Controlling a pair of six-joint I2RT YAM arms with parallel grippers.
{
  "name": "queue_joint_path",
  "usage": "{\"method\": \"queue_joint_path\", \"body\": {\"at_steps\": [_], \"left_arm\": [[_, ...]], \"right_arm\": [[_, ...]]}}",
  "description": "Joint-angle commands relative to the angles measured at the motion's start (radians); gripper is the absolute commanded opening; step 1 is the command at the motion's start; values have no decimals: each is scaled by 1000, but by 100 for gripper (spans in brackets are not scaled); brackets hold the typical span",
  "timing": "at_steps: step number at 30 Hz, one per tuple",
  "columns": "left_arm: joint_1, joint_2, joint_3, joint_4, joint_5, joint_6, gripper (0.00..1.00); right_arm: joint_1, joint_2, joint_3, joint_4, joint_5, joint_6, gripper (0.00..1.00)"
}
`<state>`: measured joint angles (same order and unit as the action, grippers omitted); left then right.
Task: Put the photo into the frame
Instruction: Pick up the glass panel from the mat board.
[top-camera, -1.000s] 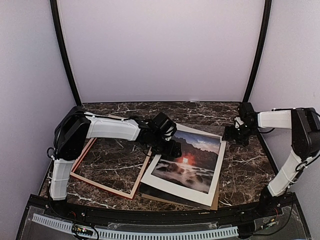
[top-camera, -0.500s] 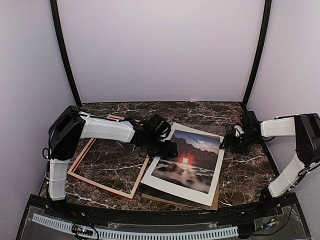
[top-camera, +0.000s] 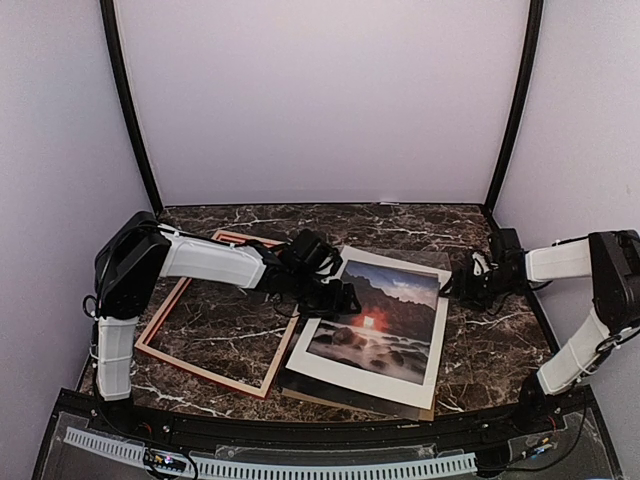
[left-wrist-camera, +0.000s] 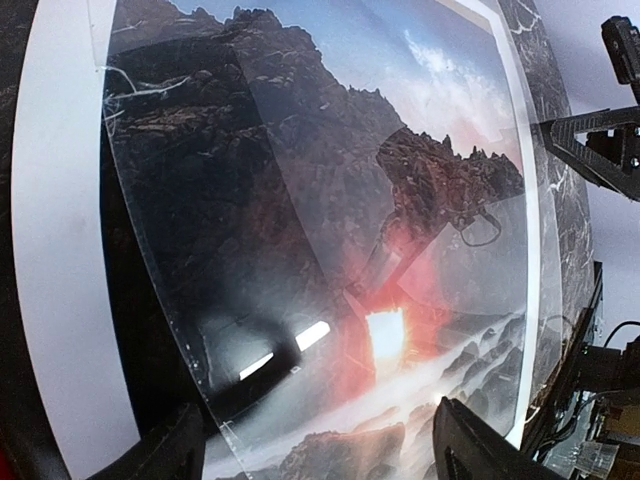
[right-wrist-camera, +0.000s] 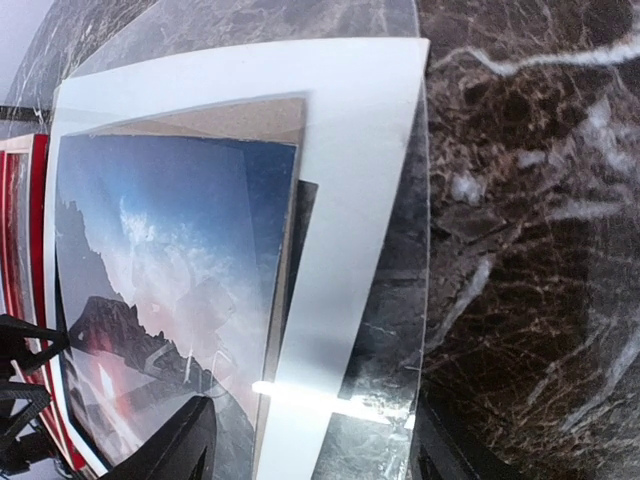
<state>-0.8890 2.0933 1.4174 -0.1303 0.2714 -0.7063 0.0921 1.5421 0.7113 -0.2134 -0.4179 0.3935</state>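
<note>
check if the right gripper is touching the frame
Apart. The top view shows the right gripper at the right edge of the photo, which lies wholly between it and the frame.

This looks like a robot test booth in a lab rather than a lived-in room. Plain pale walls (top-camera: 320, 100) close in three sides, with black poles (top-camera: 125, 100) running up the back corners. The left arm (top-camera: 215, 260) and right arm (top-camera: 575, 345) are bolted at the near edge of the tabletop (top-camera: 400, 225) (dark, marble-patterned), behind a slotted white cable duct (top-camera: 300, 466).
</note>
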Motion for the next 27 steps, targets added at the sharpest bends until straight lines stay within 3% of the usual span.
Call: {"method": "queue_joint_path", "body": {"at_steps": [1, 14, 27], "left_arm": [[-1, -7, -46, 11, 46, -48, 81], [1, -7, -72, 36, 35, -61, 80], [5, -7, -74, 42, 26, -46, 80]], "right_arm": [[-23, -35, -37, -39, -127, 22, 63], [-52, -152, -15, -45, -281, 19, 44], [-48, -128, -39, -9, -359, 1, 23]]}}
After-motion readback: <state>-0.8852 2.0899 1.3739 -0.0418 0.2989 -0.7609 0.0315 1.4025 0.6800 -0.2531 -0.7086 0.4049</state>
